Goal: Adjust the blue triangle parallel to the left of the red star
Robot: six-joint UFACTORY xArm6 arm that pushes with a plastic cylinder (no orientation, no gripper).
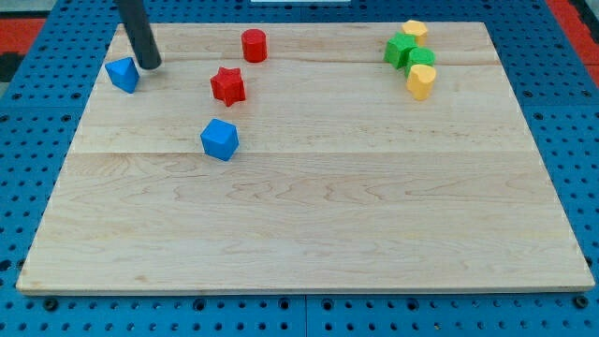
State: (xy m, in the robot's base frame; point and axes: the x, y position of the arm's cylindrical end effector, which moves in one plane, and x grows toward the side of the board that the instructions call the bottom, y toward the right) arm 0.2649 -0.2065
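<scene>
The blue triangle [123,74] lies near the board's left edge, towards the view's top. The red star [227,85] lies to its right, slightly lower in the view. My tip [150,65] rests on the board just to the right of the blue triangle and a little above it, close to it or touching it. The rod rises from there out of the view's top.
A blue cube [220,139] lies below the red star. A red cylinder [254,45] lies above and right of the star. At the top right stand two green blocks [401,48] [420,58] and two yellow blocks [415,30] [421,80]. The wooden board [309,215] sits on a blue pegboard.
</scene>
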